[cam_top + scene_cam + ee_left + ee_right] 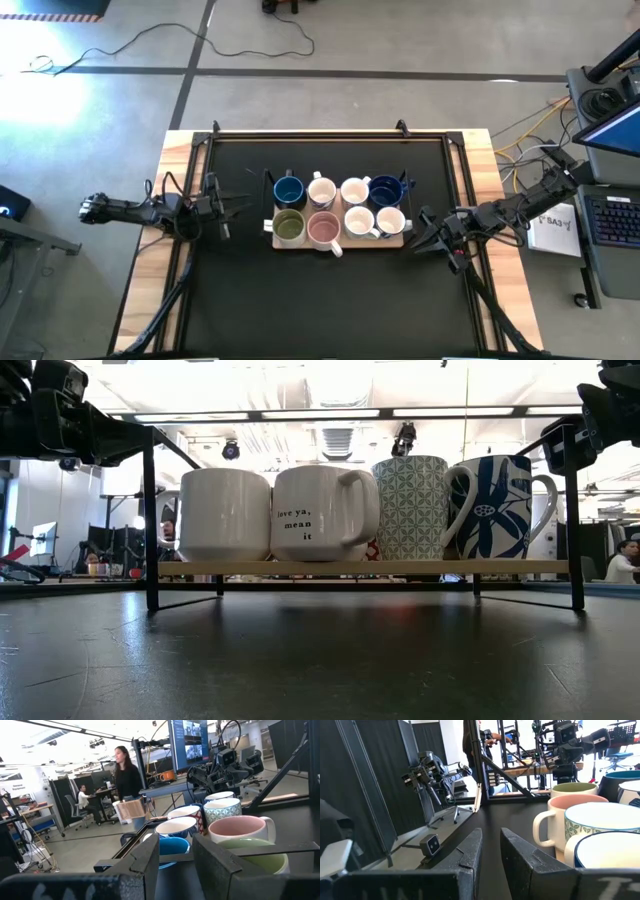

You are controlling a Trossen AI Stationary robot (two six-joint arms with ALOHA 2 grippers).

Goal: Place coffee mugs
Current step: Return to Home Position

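— Wooden shelf board (350, 567)?
— It carries all eight coffee mugs (356, 190), in two rows, packed touching.
— Claws?
— Left gripper (226, 210) is just off the board's left end, right gripper (418, 232) off its right end. Both are slightly parted and empty.
— Handling?
— Probably rigid glazed ceramic: weighty, slick, chippable. Pinch the rim wall or handle.

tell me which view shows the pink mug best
Left wrist view: the pink mug is close and large, rim and side plain. The high view shows it small, from above. The right wrist view shows its side and handle. The low view shows only its outside.
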